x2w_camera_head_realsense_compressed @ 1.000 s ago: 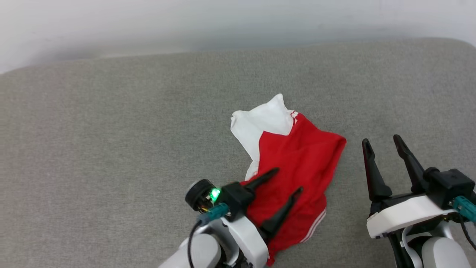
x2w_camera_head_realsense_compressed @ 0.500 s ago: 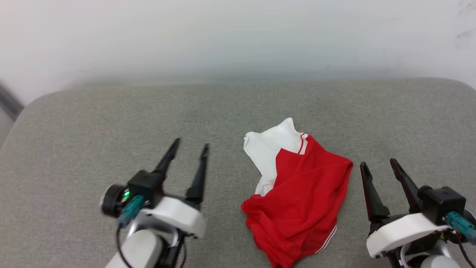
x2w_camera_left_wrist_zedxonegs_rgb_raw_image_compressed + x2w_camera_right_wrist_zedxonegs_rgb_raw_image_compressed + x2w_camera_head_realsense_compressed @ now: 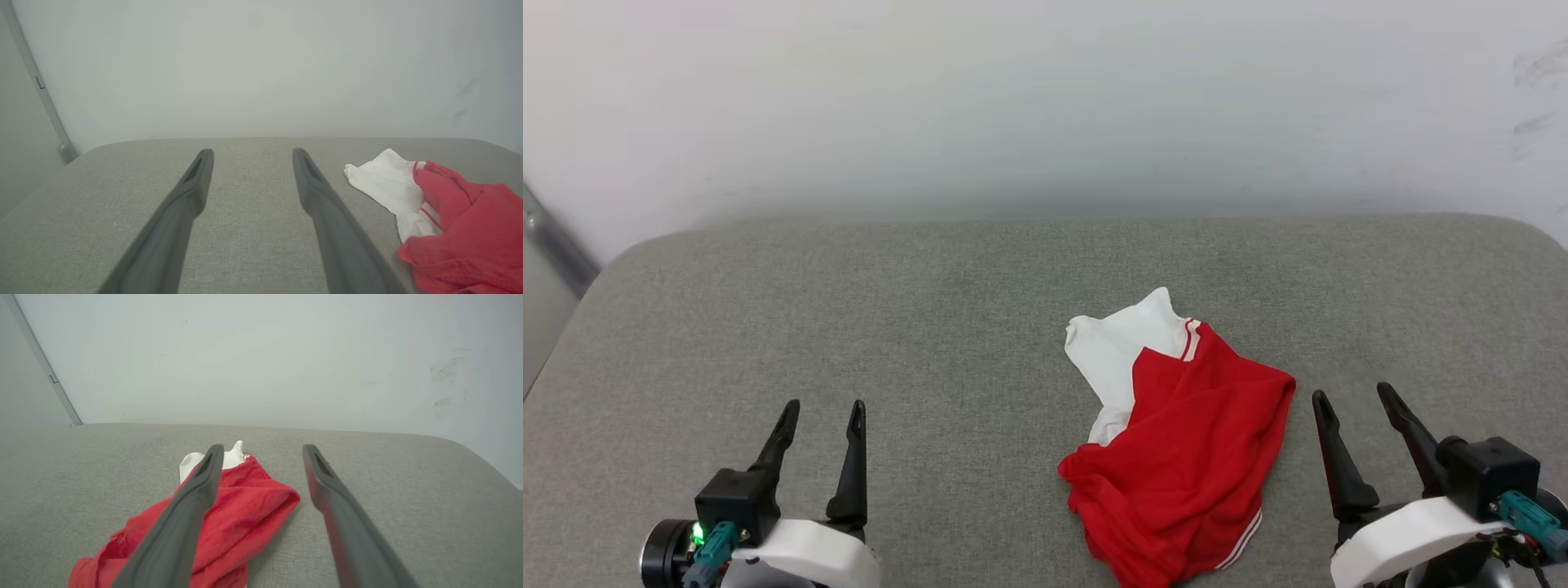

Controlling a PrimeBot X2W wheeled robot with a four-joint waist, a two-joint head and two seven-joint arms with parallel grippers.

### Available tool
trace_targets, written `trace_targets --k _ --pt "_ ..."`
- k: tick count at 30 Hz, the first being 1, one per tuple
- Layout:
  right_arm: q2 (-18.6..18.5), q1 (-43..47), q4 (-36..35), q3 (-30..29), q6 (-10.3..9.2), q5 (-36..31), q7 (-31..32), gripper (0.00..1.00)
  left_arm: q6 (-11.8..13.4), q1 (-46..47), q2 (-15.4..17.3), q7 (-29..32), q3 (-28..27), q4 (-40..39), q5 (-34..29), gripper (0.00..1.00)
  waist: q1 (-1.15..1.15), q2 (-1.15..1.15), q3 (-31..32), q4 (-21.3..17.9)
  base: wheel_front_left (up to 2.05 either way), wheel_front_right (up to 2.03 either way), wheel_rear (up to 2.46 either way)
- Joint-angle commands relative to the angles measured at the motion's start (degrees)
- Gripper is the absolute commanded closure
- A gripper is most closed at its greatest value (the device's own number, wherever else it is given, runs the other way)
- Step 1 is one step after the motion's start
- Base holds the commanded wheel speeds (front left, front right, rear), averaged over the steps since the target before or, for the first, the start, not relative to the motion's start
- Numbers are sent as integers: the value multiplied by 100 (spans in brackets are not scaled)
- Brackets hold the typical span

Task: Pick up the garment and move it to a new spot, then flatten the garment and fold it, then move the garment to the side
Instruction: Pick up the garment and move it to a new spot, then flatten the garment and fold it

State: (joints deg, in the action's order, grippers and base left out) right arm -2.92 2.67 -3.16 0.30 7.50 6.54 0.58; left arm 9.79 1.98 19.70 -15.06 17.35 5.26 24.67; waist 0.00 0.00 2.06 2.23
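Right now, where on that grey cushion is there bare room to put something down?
The widest bare stretch of the cushion lies between the left gripper and the red shirt, back to the wall. Another strip lies beyond the shirt and the right gripper. It is crowded only where the shirt's edge nearly meets the right gripper.

My head camera looks forward and steeply down from above onto the grey cushion [image 3: 931, 327], with the pale wall [image 3: 1045, 98] across the top. My left wrist camera sits low and close, facing that wall along my left gripper [image 3: 252, 151]; my right wrist camera does likewise along my right gripper [image 3: 263, 446]. All three share the red jersey [image 3: 1184, 465], seen from either side.
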Motion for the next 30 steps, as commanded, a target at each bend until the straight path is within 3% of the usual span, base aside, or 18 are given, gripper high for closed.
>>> trace_targets --k 1,18,23,30 --pt "2 93 -31 -15 -2 -20 14 0 -22 -105 -15 -15 -21 -23 -30 0 0 0 18 2 0 0 0" --pt "3 199 -106 11 -2 65 34 0 -173 -164 -157 -16 -131 8 -81 0 0 0 -8 62 0 0 0" --pt "2 138 -135 -6 -2 69 54 0 -342 228 -146 103 51 98 -153 0 0 0 -121 85 0 0 0" --pt "2 -44 -212 63 -2 -1 91 0 -775 1371 -349 761 431 255 -69 0 0 0 -536 -57 0 0 0"
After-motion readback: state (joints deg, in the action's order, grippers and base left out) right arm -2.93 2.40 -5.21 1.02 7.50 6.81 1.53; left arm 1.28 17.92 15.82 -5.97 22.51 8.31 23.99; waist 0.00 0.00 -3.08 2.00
